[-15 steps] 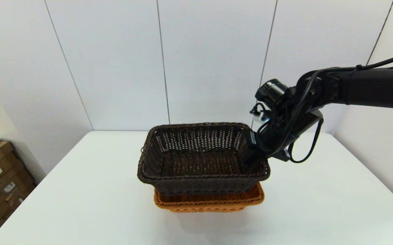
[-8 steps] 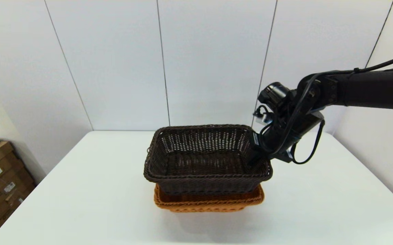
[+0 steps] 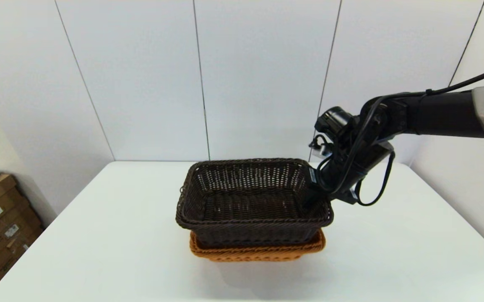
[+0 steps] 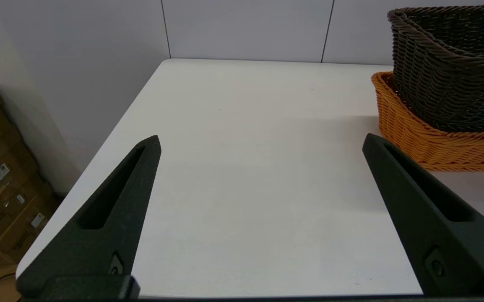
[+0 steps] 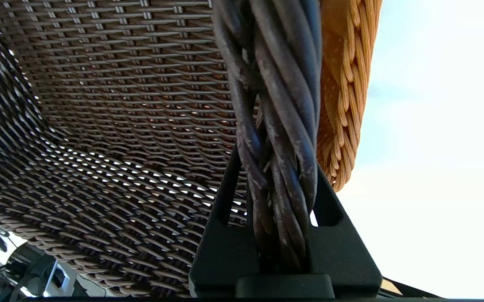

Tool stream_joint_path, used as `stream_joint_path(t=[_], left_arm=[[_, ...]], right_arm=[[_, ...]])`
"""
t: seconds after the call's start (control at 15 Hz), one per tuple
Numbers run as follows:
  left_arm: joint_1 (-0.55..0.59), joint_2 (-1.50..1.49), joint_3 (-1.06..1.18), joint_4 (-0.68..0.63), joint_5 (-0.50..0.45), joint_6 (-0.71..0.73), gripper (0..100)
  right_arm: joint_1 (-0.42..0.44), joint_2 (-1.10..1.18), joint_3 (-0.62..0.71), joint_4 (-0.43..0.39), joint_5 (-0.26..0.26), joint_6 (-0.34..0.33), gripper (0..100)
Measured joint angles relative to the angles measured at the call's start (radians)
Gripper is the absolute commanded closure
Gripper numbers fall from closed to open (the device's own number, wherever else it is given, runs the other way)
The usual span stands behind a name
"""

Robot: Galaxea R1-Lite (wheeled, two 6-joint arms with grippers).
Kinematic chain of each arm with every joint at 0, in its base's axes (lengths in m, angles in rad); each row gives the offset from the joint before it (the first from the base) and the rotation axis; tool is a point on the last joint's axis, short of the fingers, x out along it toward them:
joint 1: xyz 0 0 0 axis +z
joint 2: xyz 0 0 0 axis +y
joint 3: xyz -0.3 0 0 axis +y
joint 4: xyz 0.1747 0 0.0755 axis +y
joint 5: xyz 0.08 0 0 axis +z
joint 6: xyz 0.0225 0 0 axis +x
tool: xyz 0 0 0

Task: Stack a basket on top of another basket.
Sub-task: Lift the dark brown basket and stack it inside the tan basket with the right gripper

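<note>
The left gripper (image 4: pixel 261 142) waits at the bench's (image 3: pixel 112 247) near left edge, fingers spread wide around nothing. Toward the bench's middle sits the orange basket (image 3: pixel 258 250), with the dark brown basket (image 3: pixel 252 201) sitting partly inside it. At the dark basket's right rim, the right gripper (image 5: pixel 279 197) has its fingers clamped on the braided rim.

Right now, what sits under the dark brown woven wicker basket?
The orange-tan woven wicker basket lies under the dark brown woven wicker basket; only its rim and sides show, its floor is covered. The right end effector pinches the dark rim.
</note>
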Motion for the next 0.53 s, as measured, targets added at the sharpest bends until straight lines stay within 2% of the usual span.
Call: stream_joint_path(t=[0.53], left_arm=[[0.000,0.000,0.000,0.000,0.000,0.000,0]], right_arm=[[0.000,0.037,0.000,-0.013,0.003,-0.007,100]])
